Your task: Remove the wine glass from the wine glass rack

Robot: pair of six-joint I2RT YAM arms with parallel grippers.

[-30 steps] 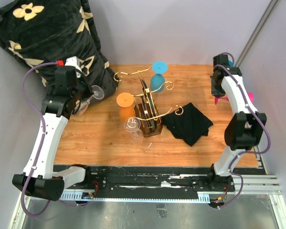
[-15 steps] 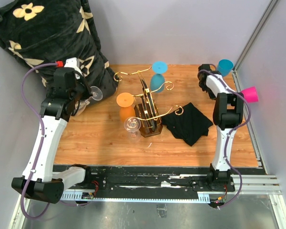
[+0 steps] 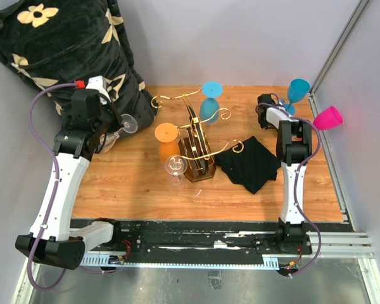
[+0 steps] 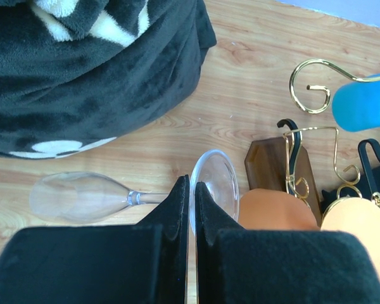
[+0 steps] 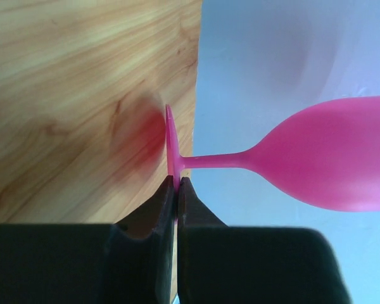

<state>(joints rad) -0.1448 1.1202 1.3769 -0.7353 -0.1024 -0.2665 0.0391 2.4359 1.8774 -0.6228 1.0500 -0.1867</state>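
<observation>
The wine glass rack (image 3: 199,136), gold wire on a dark wooden base, stands mid-table; an orange glass (image 3: 166,142), a blue glass (image 3: 210,101) and a clear glass (image 3: 176,168) hang on it. My left gripper (image 3: 117,123) is left of the rack, shut on the foot rim of a clear wine glass (image 4: 82,196) held sideways over the table; the fingertips (image 4: 180,196) pinch the foot. The rack's base (image 4: 272,161) shows to its right. My right gripper (image 5: 176,183) is shut on the foot of a pink wine glass (image 5: 329,161), held sideways by the right wall (image 3: 327,118).
A black floral blanket (image 3: 57,44) is piled at the back left, close to my left gripper. A black cloth (image 3: 248,163) lies right of the rack. A teal glass (image 3: 297,88) stands at the back right corner. Grey walls close in the table.
My right arm has folded inward, its upper links swinging left, and the pink glass has shifted slightly. The teal glass is now uncovered. My left arm with the clear glass has barely moved.
</observation>
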